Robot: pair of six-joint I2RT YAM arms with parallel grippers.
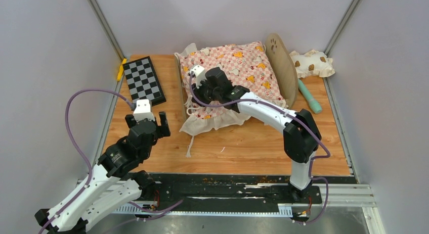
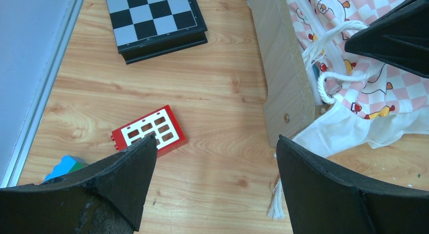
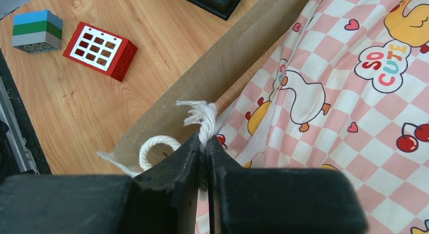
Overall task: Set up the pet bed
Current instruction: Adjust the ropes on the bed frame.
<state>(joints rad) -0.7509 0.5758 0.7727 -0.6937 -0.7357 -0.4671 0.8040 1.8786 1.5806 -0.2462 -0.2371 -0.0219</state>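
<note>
White cord [image 3: 201, 112] is pinched tight in the right tool [image 3: 203, 149], just beside the pet bed [image 3: 212, 72] rail and pink cushion [image 3: 354, 92]. The left tool [image 2: 215, 155] gapes wide, empty, with the bed just right of it.

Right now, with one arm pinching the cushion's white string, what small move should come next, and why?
Probably the right gripper should draw the white cord gently toward the rail of the pet bed. Its jaws are shut just below the cord's frayed end, a slack loop lies beside that rail, and the left gripper is open.
</note>
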